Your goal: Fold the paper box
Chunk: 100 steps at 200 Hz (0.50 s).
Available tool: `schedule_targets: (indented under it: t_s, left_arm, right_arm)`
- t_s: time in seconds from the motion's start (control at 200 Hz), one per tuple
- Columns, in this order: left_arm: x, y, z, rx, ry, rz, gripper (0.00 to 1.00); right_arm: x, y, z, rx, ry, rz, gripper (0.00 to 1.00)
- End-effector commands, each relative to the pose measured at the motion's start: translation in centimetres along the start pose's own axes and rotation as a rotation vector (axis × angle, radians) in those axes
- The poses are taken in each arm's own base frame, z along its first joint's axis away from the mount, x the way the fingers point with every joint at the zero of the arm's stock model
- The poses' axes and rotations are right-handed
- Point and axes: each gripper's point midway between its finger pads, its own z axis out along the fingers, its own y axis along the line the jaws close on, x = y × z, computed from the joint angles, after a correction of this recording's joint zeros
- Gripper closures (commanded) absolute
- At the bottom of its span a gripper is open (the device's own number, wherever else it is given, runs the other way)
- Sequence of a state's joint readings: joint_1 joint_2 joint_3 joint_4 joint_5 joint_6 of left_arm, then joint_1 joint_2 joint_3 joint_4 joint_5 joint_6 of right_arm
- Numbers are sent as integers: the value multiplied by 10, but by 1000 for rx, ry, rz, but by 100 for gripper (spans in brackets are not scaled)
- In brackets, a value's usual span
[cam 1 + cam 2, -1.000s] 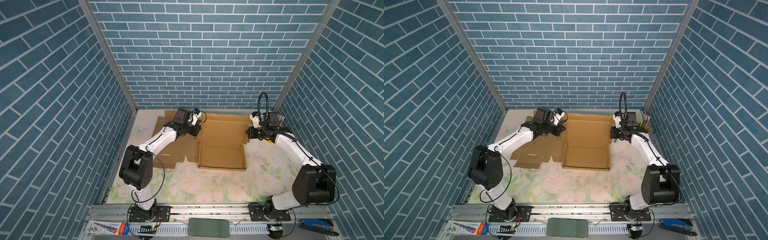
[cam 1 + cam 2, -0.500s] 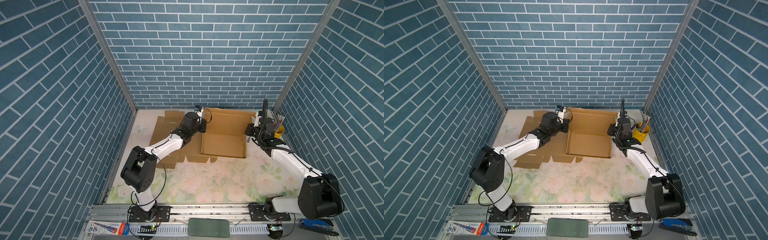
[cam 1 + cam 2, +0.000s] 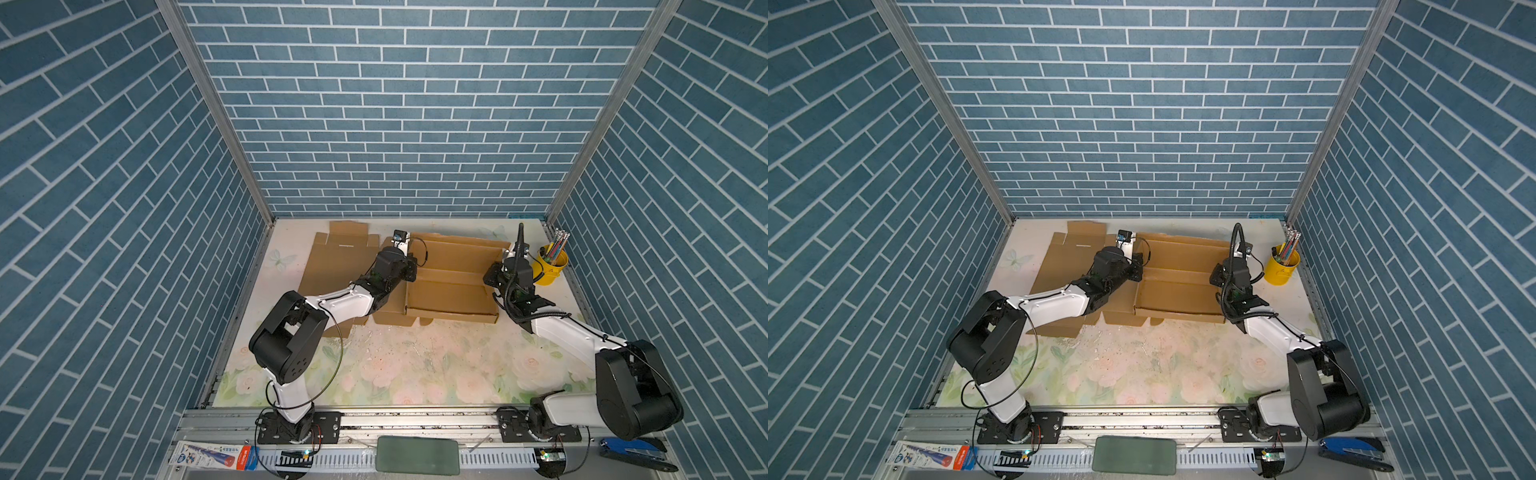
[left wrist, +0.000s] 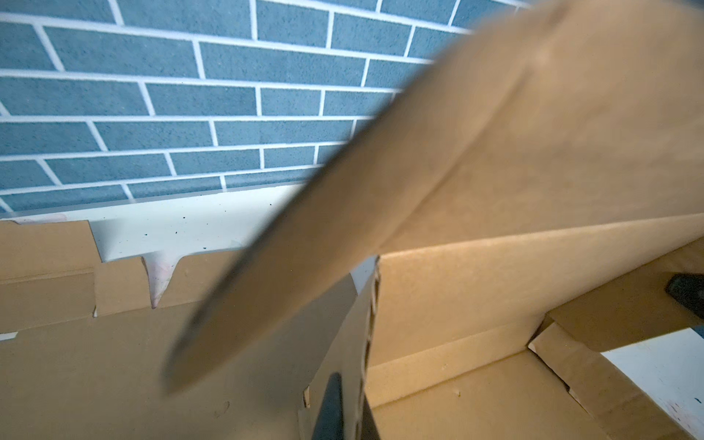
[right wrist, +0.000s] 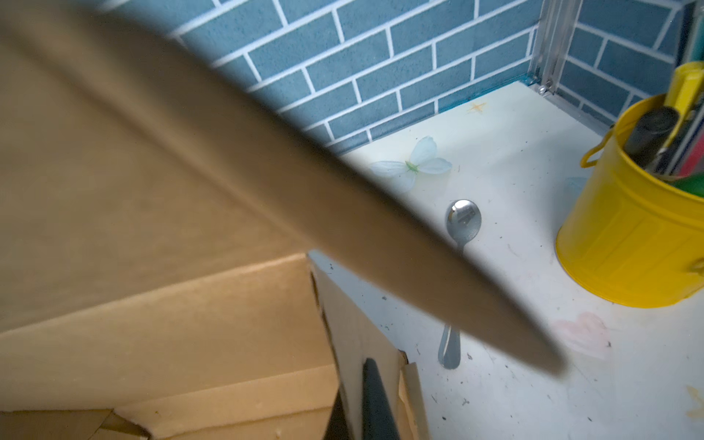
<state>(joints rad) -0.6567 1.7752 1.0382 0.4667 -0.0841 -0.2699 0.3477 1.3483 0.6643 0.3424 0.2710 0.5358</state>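
Left tool (image 4: 348, 411), right tool (image 5: 358, 411) pinching paper box (image 3: 451, 286), rear flap (image 3: 457, 251) lifted higher

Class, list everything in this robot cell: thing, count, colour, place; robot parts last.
brown cardboard box: one, brown, half folded, table's back middle.
flat cardboard sheet: one, brown, left of the box.
yellow metal bucket: one, yellow, right of the box, holding pencils.
silver metal spoon: one, silver, on the table between box and bucket.
floral table: one, pale pink and green, under box, sheet, bucket.
blue stapler: one, blue-black, front right ledge.
dark green pad: one, green, front middle ledge.
printed tube pack: one, white-blue-red, front left ledge.
left gripper: one, black, shut on the box's left wall.
right gripper: one, black, shut on the box's right wall.
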Motion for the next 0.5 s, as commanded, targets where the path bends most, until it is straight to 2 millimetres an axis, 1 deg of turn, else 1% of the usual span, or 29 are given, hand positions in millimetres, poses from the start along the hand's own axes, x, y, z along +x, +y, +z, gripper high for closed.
schedule_targets:
  t_s: [0.0, 0.09, 0.215, 0.405, 0.495]
  left_arm:
    - [36, -18, 0, 44, 72, -1, 100]
    - [46, -24, -1, 53, 87, 1, 100]
    - [58, -32, -5, 67, 103, 28, 100]
    - [78, -31, -12, 87, 137, 54, 100]
    - [84, -32, -16, 105, 144, 61, 100]
  right_arm:
    - [19, 1, -8, -1, 18, 56, 100]
    - [27, -3, -11, 13, 20, 58, 100]
    - [32, -7, -15, 28, 5, 60, 100]
    - [44, -14, -20, 39, 3, 73, 100]
    - [50, -16, -22, 35, 14, 82, 100]
